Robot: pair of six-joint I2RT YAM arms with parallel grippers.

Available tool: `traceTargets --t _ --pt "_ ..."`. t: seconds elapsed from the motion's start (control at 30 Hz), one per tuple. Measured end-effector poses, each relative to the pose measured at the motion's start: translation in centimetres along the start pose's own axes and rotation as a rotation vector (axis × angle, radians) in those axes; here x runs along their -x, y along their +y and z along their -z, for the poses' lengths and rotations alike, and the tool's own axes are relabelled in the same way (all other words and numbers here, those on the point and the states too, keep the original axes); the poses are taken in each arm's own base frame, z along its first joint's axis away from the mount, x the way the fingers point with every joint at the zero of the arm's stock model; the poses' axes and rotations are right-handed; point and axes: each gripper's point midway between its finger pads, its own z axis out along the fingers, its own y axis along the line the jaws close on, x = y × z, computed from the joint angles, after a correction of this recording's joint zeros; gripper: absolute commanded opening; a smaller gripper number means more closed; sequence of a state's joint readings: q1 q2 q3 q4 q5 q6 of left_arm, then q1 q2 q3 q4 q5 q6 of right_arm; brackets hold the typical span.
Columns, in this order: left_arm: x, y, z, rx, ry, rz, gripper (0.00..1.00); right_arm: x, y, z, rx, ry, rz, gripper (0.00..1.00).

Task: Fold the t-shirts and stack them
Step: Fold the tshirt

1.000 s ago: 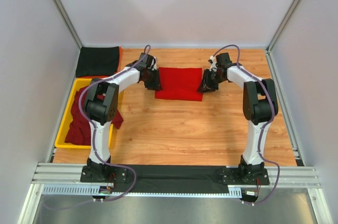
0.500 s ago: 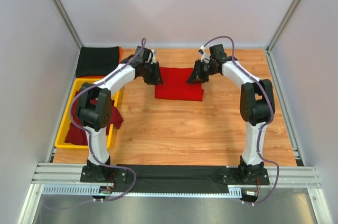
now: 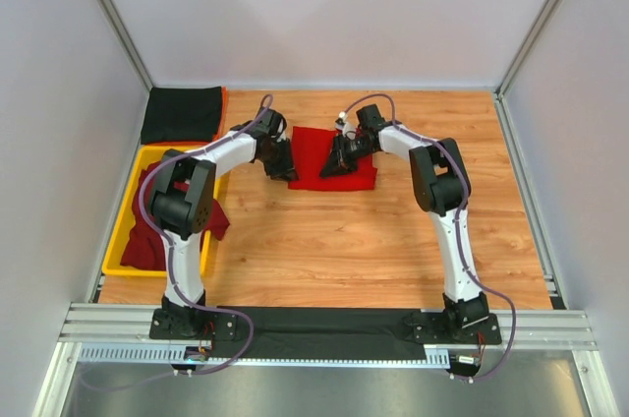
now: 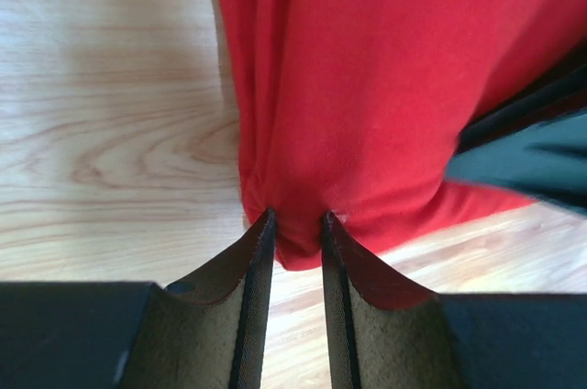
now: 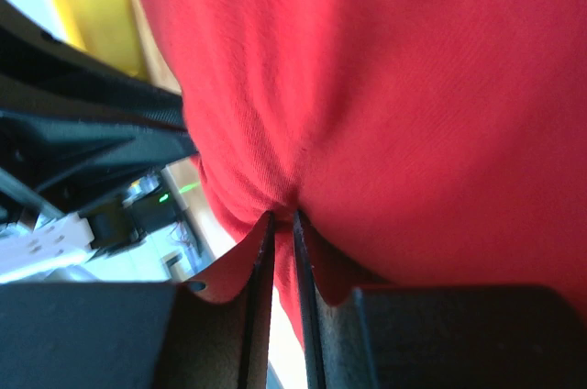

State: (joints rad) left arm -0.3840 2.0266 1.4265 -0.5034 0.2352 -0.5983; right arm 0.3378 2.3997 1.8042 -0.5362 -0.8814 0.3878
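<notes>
A pale wood-grain desk [image 3: 373,240] fills the floor of a booth closed in by plain light-grey walls [image 3: 324,14], with slanted metal posts [image 3: 113,14] at the far corners and silver rails [image 3: 550,324] along the near edge, where a black strip [image 3: 324,321] runs between the two arm bases. The red t-shirt [image 3: 307,149] lies toward the far middle of the desk as a folded rectangle, both arms reaching in over it. The left tool [image 3: 285,169] sits at the shirt's left edge, its jaws part open at a gathered bit of red cloth just above the wood – the wrist view shows the fabric bunched at their tips. The right tool [image 3: 330,166] is over the shirt's middle, jaws nearly together on a thin fold of the same cloth. At the left edge a yellow tray [image 3: 120,225] holds crumpled maroon t-shirts [image 3: 147,235], one spilling over its right rim, and a folded black t-shirt [image 3: 182,114] lies in the far-left corner.
</notes>
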Motion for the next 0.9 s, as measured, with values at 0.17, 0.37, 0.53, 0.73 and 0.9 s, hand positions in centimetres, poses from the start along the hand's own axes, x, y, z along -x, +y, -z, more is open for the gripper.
traceTargets --t 0.17,0.37,0.53,0.73,0.9 --pt "0.2 0.1 0.1 0.014 -0.011 0.022 0.33 -0.7 -0.3 -0.3 0.039 0.034 -0.02 0.17" --pt "0.4 0.4 1.0 0.069 -0.016 0.027 0.35 -0.5 0.3 0.7 0.002 0.017 -0.008 0.2" --pt "1.0 0.1 3.6 0.091 -0.049 0.018 0.36 -0.8 2.4 3.1 -0.013 -0.023 0.021 0.22" --pt "1.7 -2.1 4.8 -0.006 -0.075 0.001 0.36 -1.6 3.2 5.3 -0.014 -0.06 0.032 0.22" --pt "-0.9 -0.7 2.7 0.015 -0.024 0.003 0.34 -2.9 -0.1 5.4 -0.054 -0.057 -0.037 0.22"
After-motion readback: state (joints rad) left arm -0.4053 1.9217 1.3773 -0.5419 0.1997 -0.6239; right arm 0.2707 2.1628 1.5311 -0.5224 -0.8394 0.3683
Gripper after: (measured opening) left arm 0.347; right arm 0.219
